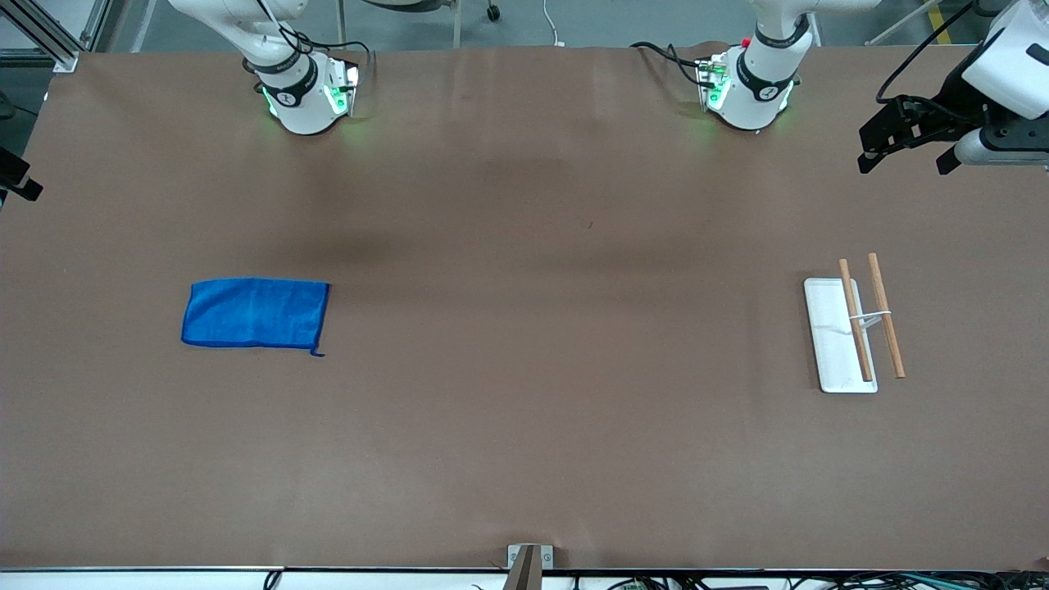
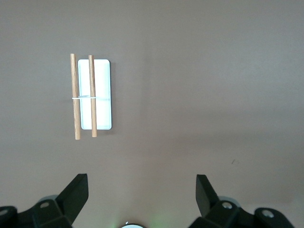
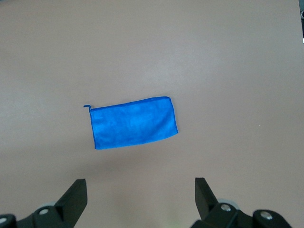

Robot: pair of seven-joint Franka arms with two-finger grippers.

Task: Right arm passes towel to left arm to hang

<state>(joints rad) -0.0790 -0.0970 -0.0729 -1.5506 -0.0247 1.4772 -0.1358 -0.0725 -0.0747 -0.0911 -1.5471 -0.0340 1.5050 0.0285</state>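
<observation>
The blue towel (image 1: 256, 314) lies flat on the brown table toward the right arm's end, its corner loop at the corner nearer the front camera. It also shows in the right wrist view (image 3: 134, 122). My right gripper (image 3: 141, 187) is open and empty, high above the table and apart from the towel; in the front view only a black part of it (image 1: 16, 179) shows at the edge. My left gripper (image 1: 905, 160) is open and empty, up in the air at the left arm's end of the table, as the left wrist view (image 2: 141, 185) shows.
A towel rack (image 1: 852, 332) with a white base and two wooden rods stands toward the left arm's end; it also shows in the left wrist view (image 2: 92, 97). Both arm bases (image 1: 307, 90) (image 1: 750, 82) stand along the table's edge farthest from the front camera.
</observation>
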